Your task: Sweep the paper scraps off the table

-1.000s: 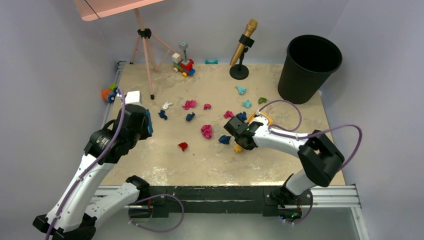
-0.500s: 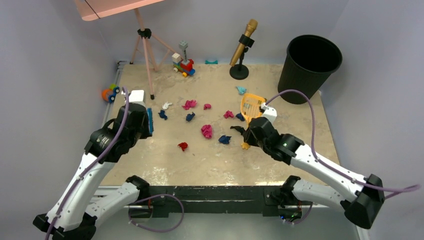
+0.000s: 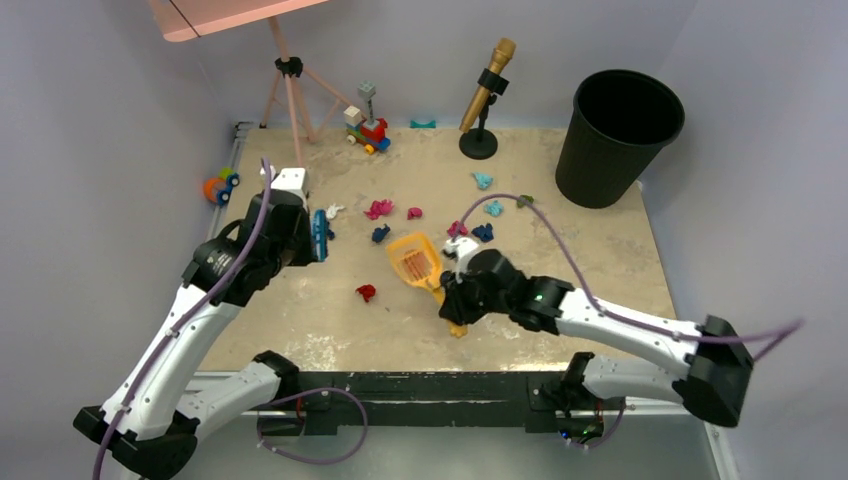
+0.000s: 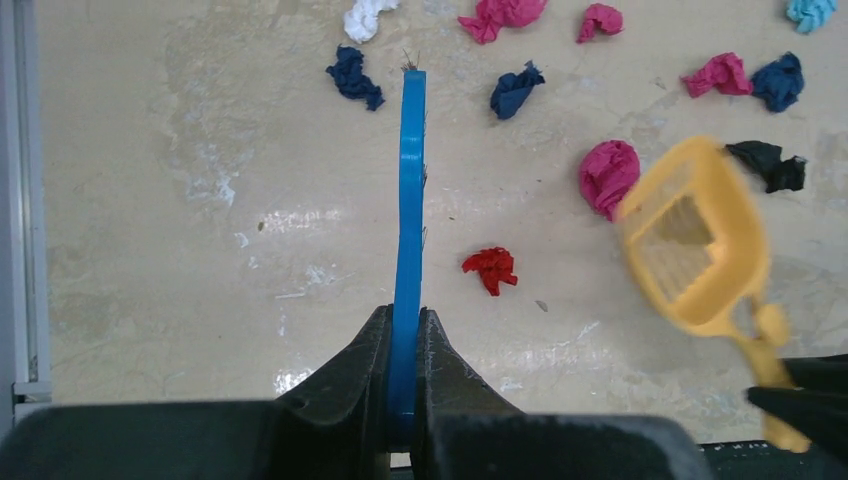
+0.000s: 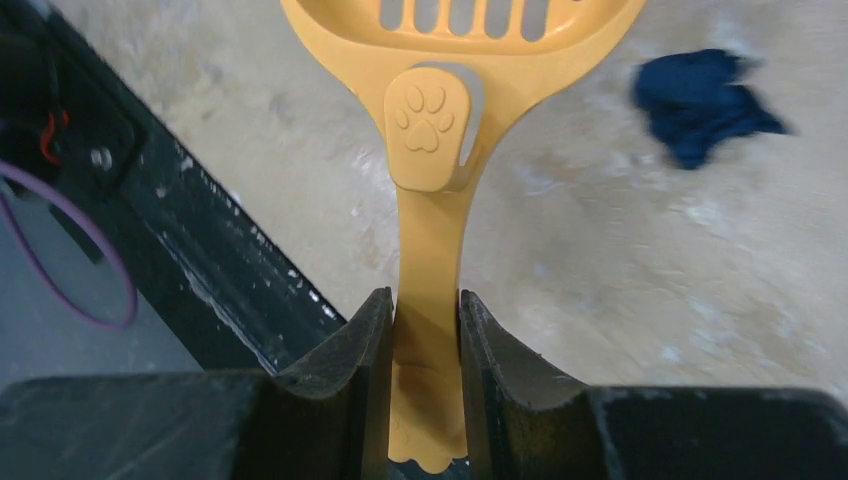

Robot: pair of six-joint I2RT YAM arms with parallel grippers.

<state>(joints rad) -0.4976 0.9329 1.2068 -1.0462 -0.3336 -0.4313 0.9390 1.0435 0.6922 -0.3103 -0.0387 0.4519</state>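
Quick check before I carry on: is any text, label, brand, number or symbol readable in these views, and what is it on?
Words, brands, numbers: none can be read in any view.
Paw-print emblem, no lettering: on the handle of the orange scoop, just beyond the right gripper.
Blue brush, black bin, gold microphone: no markings legible.
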